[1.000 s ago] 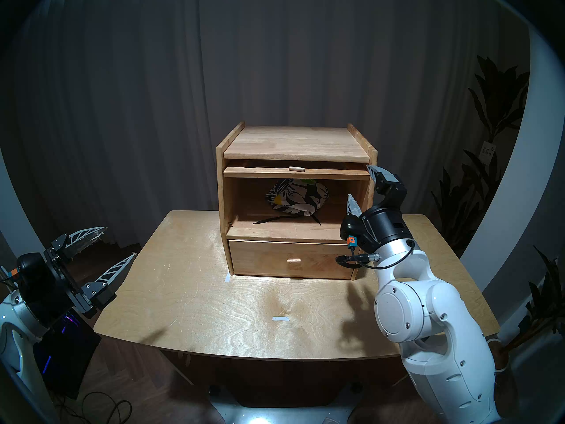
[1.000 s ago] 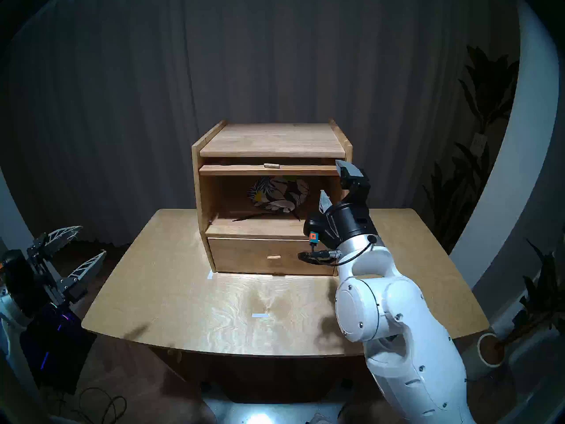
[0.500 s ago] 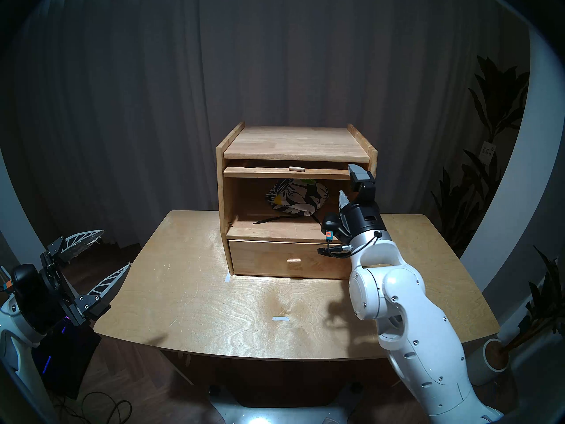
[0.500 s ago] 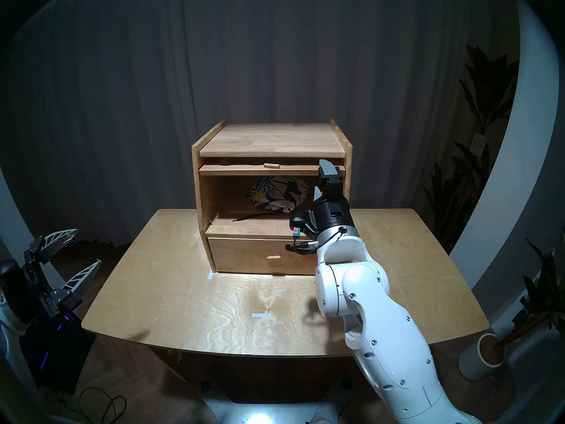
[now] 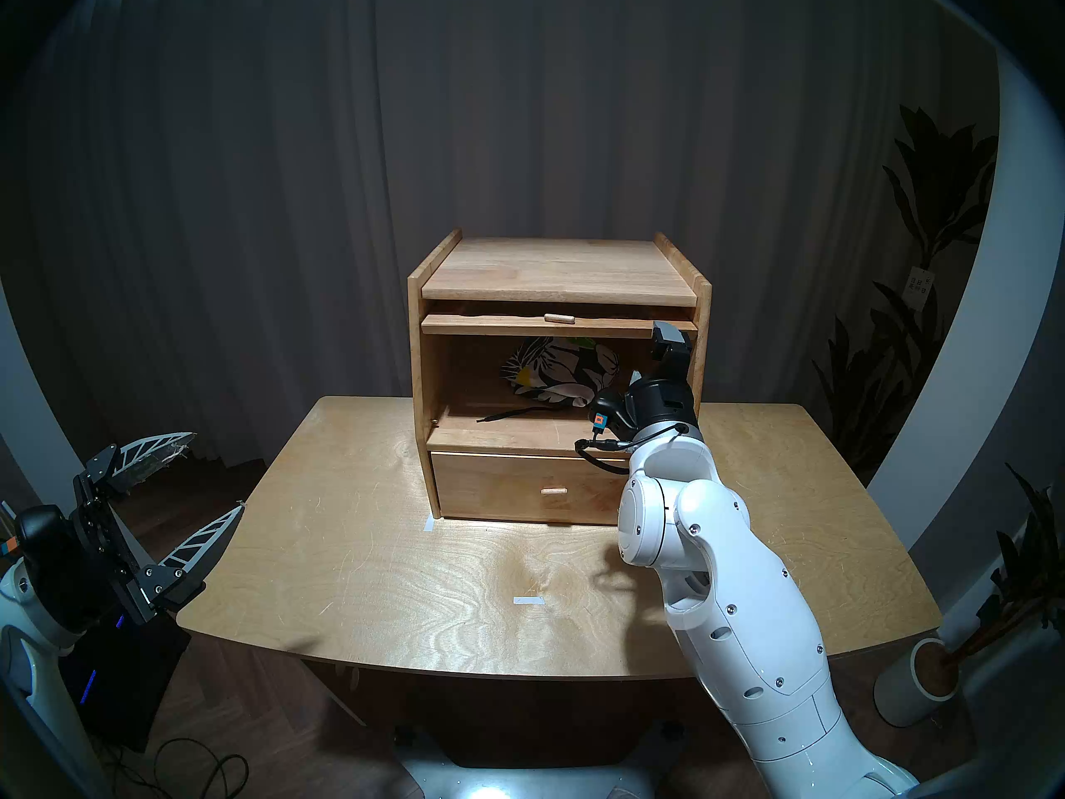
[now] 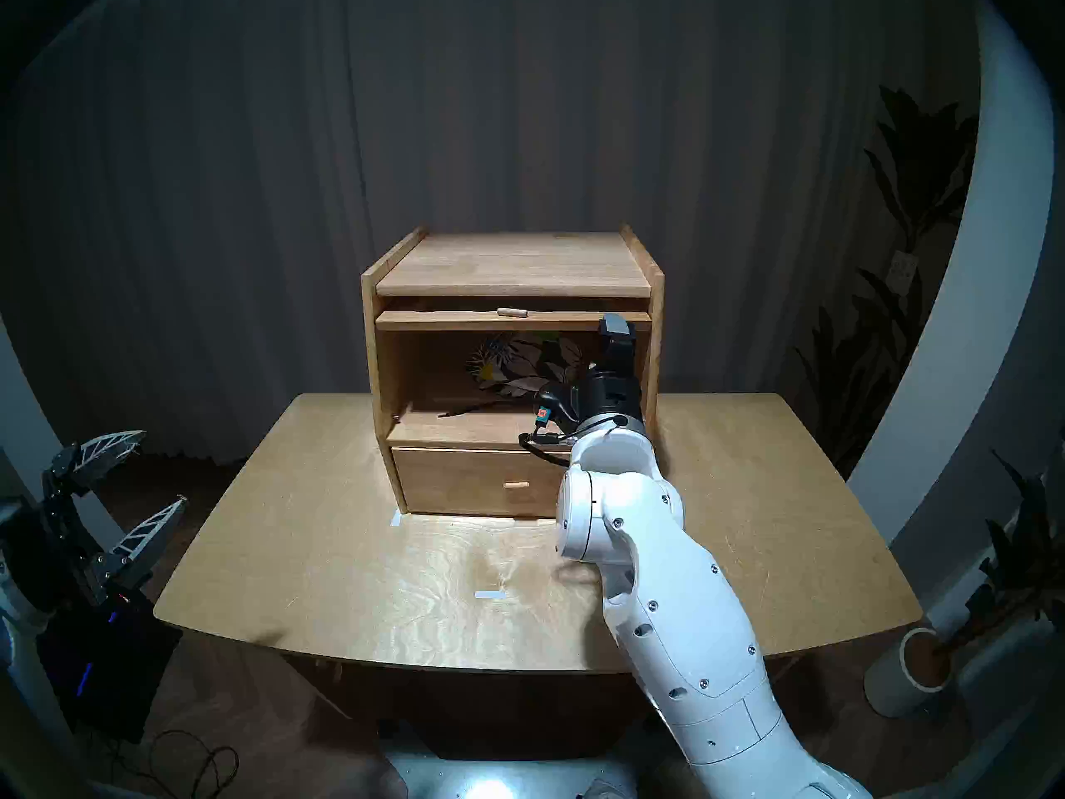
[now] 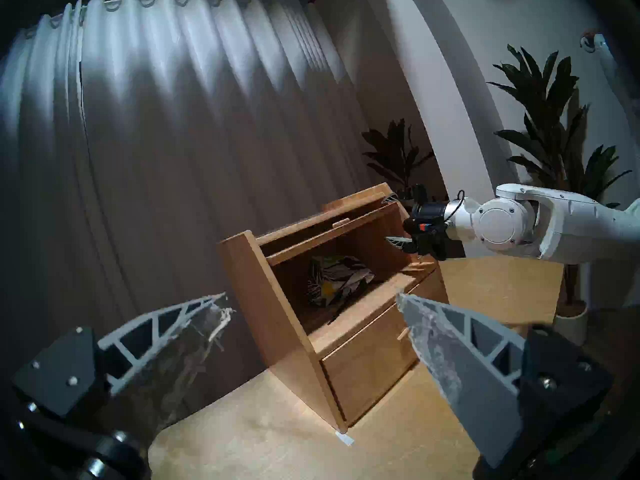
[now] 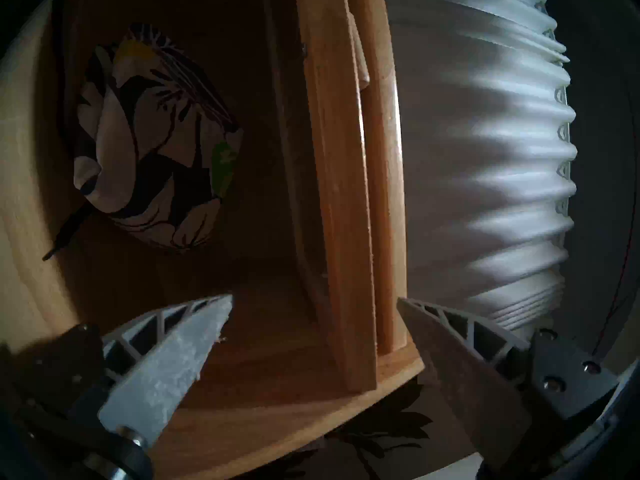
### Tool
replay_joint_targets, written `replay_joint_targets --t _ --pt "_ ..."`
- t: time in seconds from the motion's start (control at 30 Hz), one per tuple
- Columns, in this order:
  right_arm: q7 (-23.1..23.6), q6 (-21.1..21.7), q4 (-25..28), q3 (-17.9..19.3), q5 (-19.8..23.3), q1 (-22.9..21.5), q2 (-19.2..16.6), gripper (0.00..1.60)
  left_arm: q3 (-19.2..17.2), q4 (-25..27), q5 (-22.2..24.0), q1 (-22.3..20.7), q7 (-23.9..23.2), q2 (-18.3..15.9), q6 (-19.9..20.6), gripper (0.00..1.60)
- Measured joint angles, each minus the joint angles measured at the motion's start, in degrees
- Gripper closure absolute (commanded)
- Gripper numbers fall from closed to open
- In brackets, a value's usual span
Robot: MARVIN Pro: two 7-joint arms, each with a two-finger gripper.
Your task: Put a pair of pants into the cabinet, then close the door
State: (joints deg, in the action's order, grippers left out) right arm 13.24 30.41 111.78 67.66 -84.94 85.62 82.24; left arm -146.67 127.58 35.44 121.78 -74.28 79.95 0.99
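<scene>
The light wooden cabinet stands at the table's back. The pair of pants, a floral bundle with a black drawstring, lies inside the upper compartment; it also shows in the right wrist view and the left wrist view. The door is swung up flat under the cabinet top, with its peg handle facing up. My right gripper is open and empty at the right end of the opening. In the right wrist view the door's edge lies between the jaws, untouched. My left gripper is open and empty off the table's left edge.
A shut drawer with a small knob sits below the compartment. The wooden table carries two white tape marks. Potted plants and a round pot stand at the right, with a grey curtain behind.
My right arm has moved left and forward, bringing the open gripper from beside the cabinet's right wall to the right end of the opening. My left gripper has hardly moved.
</scene>
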Motion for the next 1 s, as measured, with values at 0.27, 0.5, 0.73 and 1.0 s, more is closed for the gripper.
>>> replay_joint_targets --t 0.27,0.5,0.73,1.0 --pt "8.3 0.9 0.8 0.1 -1.3 -1.3 -0.7 0.00 -0.1 0.0 0.1 -0.3 -0.5 0.0 -0.2 0.00" --pt "16.2 -1.7 0.6 0.8 -4.0 -4.8 -3.7 0.00 -0.1 -0.1 0.1 -0.5 -0.7 0.0 -0.3 0.00" --pt "16.7 -4.3 -4.4 0.0 -3.6 -9.0 -3.7 0.00 -0.2 -0.1 0.1 -0.7 -0.5 0.0 -0.3 0.00" --pt "9.3 -5.8 -12.2 0.2 -0.2 -12.9 -1.5 0.00 -0.2 -0.1 0.1 -0.7 -0.5 0.1 -0.3 0.00"
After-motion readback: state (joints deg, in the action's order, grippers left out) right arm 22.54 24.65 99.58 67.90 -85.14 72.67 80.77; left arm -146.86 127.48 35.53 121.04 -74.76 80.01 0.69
